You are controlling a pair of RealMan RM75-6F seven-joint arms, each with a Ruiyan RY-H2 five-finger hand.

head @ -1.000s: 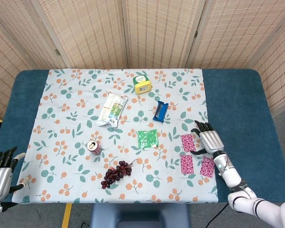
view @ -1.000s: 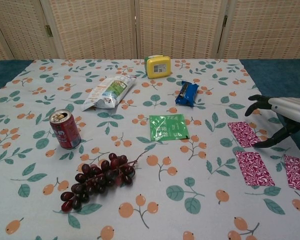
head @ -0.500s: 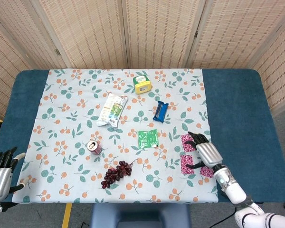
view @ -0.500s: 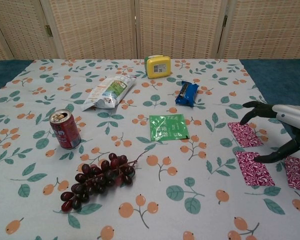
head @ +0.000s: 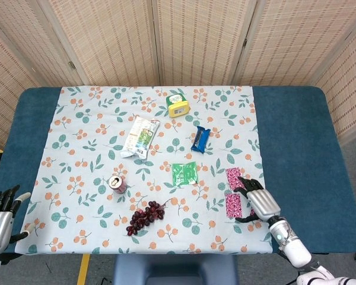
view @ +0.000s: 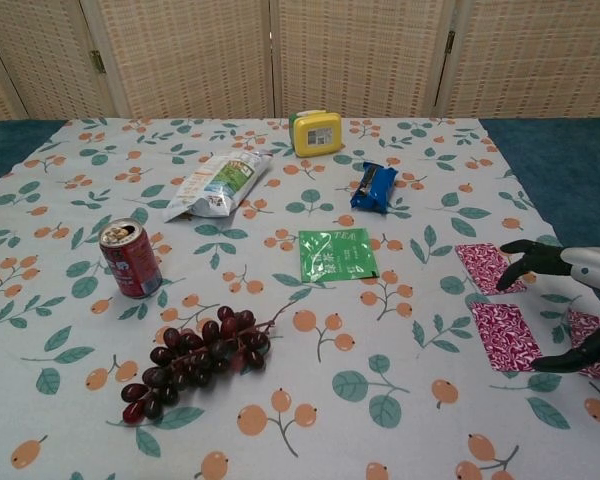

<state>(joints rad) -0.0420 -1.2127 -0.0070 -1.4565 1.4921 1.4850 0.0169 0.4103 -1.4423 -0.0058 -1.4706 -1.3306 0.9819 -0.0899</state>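
Your right hand [head: 260, 202] hangs with its fingers spread and holding nothing, over the near-right group of pink patterned sachets [view: 506, 335]. One sachet lies under the palm, one just left of it, one a little further back by the fingertips. From the pictures you cannot tell whether the fingers touch the cloth.

These sachets are thin, flat and lie flush on the tablecloth [head: 95, 130], so they will likely be hard to get a fingertip under. Bring thumb and one finger down on a sachet's edge, not its middle, and take care not to drag the neighbouring one along.

Your left hand [head: 1, 217] sits off the near-left table corner, fingers apart, holding nothing.

Moving back: a knobbly bunch of dark grapes [view: 195, 355] on a thin stem, an upright red can [view: 130, 259] with its top opened, and a flat glossy green tea packet [view: 335, 254].

Further off lie a crinkled white snack bag [view: 218, 183], a blue wrapped bar [view: 374, 186] and a boxy yellow container [view: 316, 132].
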